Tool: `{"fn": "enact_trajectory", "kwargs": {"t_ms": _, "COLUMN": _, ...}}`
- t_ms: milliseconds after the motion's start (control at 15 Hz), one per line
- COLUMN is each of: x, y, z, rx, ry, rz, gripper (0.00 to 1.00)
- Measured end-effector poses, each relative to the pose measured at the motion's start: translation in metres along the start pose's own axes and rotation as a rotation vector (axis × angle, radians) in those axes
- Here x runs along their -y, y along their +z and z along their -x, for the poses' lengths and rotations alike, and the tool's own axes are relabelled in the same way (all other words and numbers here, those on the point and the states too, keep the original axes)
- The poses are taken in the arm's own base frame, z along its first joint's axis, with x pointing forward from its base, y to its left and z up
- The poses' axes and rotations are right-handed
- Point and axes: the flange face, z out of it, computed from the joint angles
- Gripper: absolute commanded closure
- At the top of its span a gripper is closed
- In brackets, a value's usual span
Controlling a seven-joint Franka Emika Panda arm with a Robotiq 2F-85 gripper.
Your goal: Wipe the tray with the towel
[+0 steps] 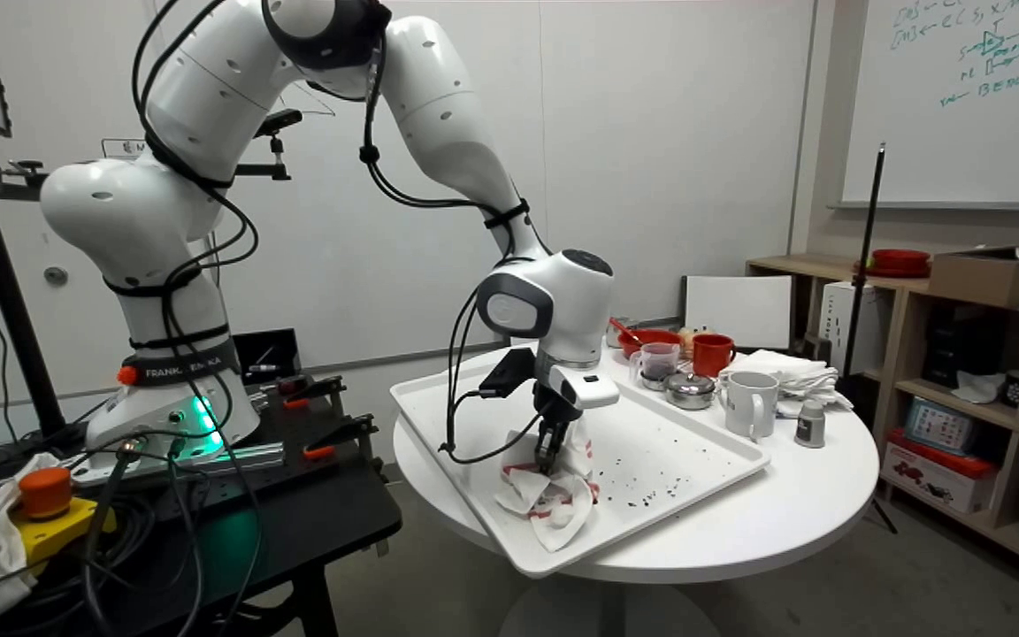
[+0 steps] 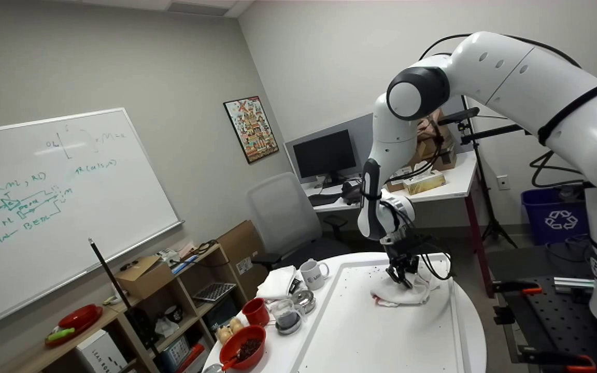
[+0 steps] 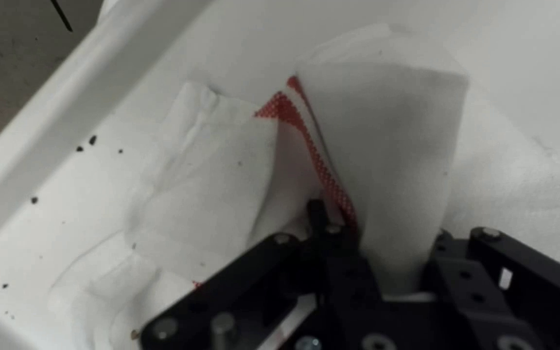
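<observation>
The large white tray [image 1: 448, 402] lies across the round table, its low rim [image 2: 456, 331] running along the edges. A whitish towel with red markings [image 1: 523, 488] is crumpled on it toward one corner, also seen in an exterior view as the towel [image 2: 399, 295]. My gripper [image 1: 547, 462] points down into the cloth. In the wrist view a fold of the towel [image 3: 396, 146] rises between the two fingers of the gripper [image 3: 387, 238], which are shut on it; the fingertips are partly hidden by cloth. Dark crumbs [image 1: 647, 491] lie scattered on the tray beside the towel.
Along one side of the tray stand a grey-white mug [image 1: 750, 405], a lidded metal pot [image 1: 689, 389], a red mug [image 1: 713, 354], a clear cup [image 2: 285, 313] and a red bowl [image 2: 244, 348]. A small grey bottle [image 1: 810, 423] and folded white cloths [image 1: 779, 372] are near the table edge.
</observation>
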Motion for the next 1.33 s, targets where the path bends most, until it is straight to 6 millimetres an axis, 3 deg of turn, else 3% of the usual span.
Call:
{"fn": "enact_trajectory", "kwargs": {"t_ms": 667, "x": 0.025, "y": -0.003, "z": -0.003, "rx": -0.102, "ry": -0.073, "rz": 0.026, "gripper": 0.92}}
{"fn": "enact_trajectory", "kwargs": {"t_ms": 1200, "x": 0.022, "y": -0.008, "z": -0.018, "rx": -0.11, "ry": -0.062, "rz": 0.017, "gripper": 0.92}}
{"fn": "enact_trajectory", "kwargs": {"t_ms": 1333, "x": 0.022, "y": -0.008, "z": -0.02, "rx": -0.1, "ry": -0.059, "rz": 0.015, "gripper": 0.87}}
